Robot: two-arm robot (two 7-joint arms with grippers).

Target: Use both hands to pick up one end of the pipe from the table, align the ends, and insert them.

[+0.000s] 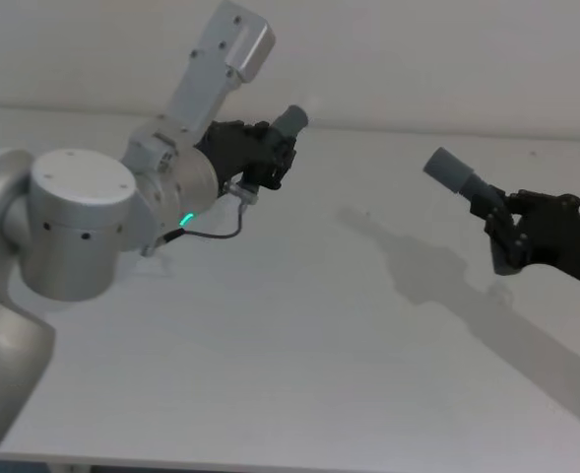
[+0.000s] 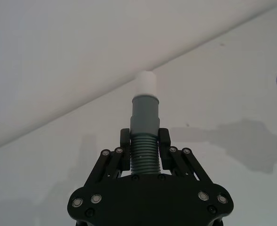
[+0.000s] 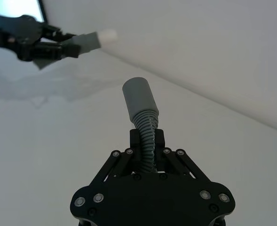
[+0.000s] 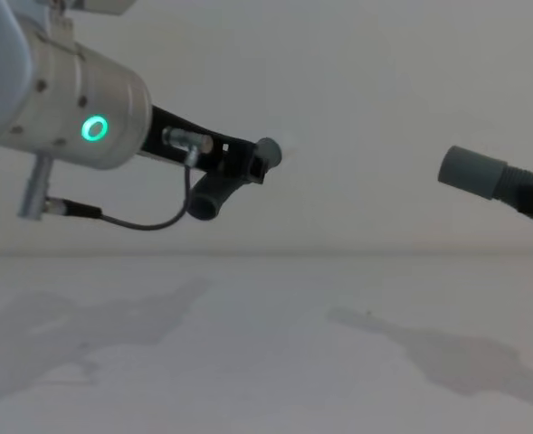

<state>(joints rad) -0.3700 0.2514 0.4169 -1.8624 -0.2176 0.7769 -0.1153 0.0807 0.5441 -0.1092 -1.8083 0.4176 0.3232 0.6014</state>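
Left gripper [image 1: 270, 150] clamps the spigot end [image 1: 291, 121], right gripper [image 1: 496, 212] the socket end [image 1: 450, 169] — spigot well left of socket, axes seemingly unaligned.

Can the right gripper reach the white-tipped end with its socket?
Probably yes: the right gripper and left gripper hold the socket end and spigot end apart above the table, with nothing between them.
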